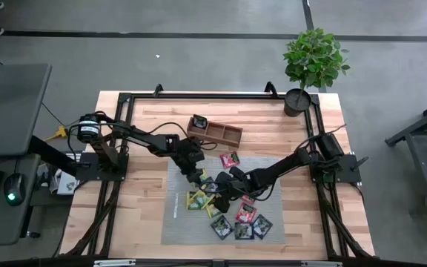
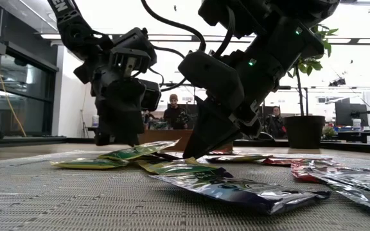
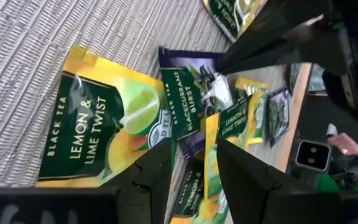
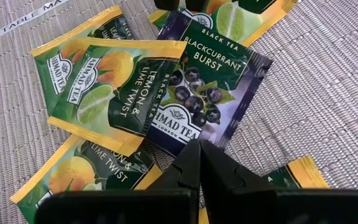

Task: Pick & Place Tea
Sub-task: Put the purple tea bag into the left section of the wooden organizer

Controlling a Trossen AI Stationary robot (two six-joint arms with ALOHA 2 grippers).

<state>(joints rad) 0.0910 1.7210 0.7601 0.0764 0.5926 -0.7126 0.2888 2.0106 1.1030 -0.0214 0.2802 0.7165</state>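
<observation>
Over the sachet pile (image 1: 212, 199) near the table's front edge, the left gripper (image 1: 196, 178) hangs half-open and seemingly empty, the right gripper (image 1: 223, 199) shut, so a sachet must next be grasped.

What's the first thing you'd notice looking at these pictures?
Bright tea sachets lie scattered on the grey mat, with a purple Blackcurrant Burst sachet among yellow-green Lemon & Lime Twist sachets. The left gripper and the shut right gripper both reach down over the pile.
</observation>
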